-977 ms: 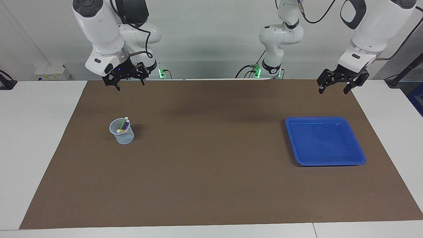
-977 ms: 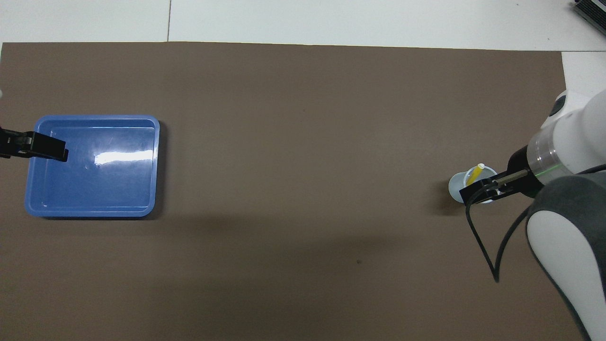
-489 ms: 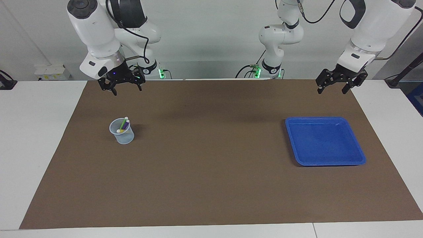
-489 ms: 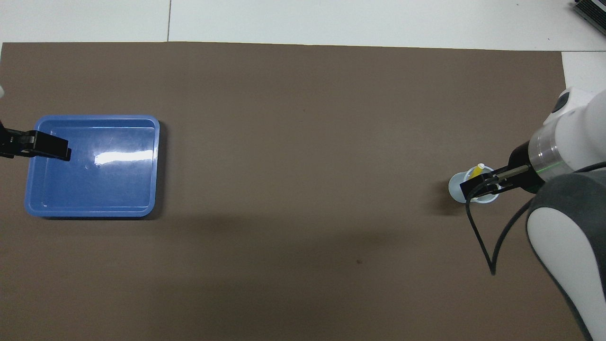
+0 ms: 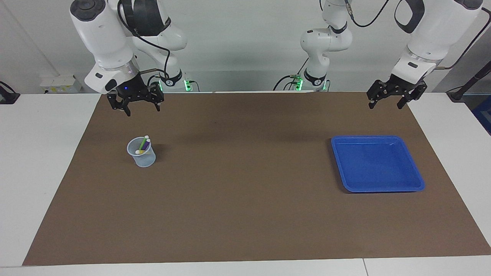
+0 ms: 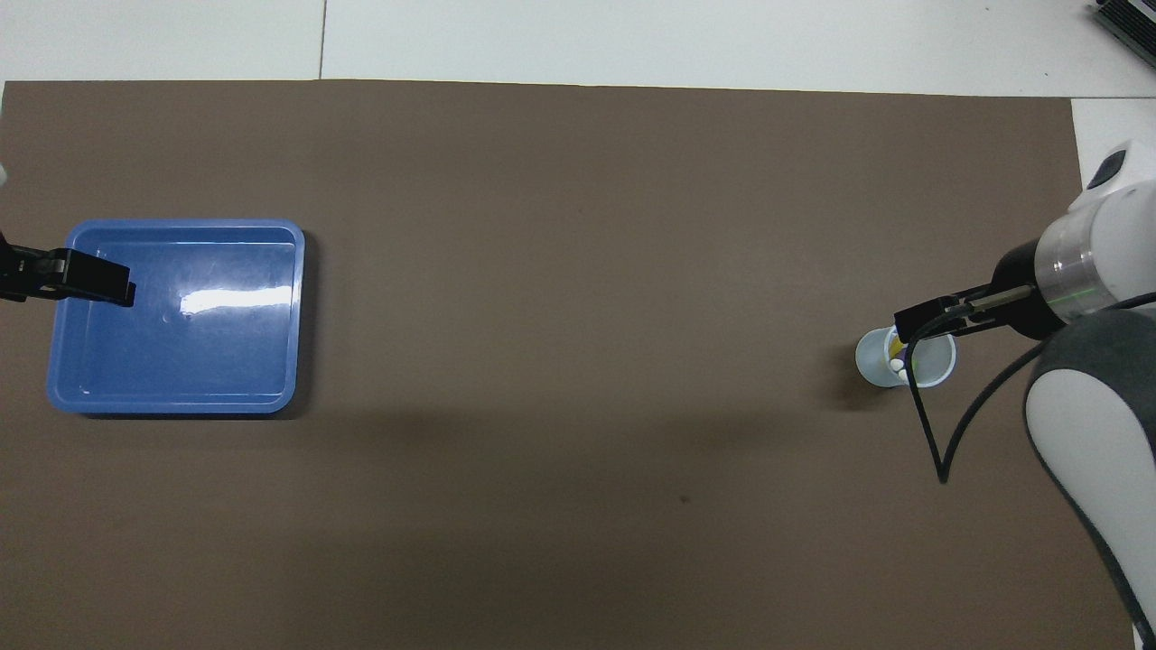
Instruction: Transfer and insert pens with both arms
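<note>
Pens (image 5: 143, 146) stand bunched in a small translucent cup (image 5: 141, 153) on the brown mat (image 5: 245, 214), toward the right arm's end of the surface (image 5: 42, 161). In the facing view the cup sits at about nine o'clock on the mat, and a light green pen, a purple one and a yellow one lean together inside, whitish caps up. The overhead view looks straight down into the cup (image 6: 905, 357) at about three o'clock, where only the white cap ends and a sliver of yellow show, partly crossed by a black cable.

The right gripper (image 5: 135, 102) hangs in the air over the mat's edge by the robots, above the cup and clear of it, jaws apart and holding nothing. From overhead only one black finger (image 6: 921, 311) and the silver wrist ring show, at the cup's rim in that view; the facing view shows the gap between them.

The left gripper (image 5: 390, 96) waits over the mat's corner at about one o'clock in the facing view, jaws apart and empty. Overhead, just its black tip (image 6: 90, 280) shows across the rim of the blue tray (image 6: 271, 316).

The tray is glossy moulded plastic, a shallow rectangle with rounded corners, lying flat toward the left arm's end. The mat is matte and flat.
</note>
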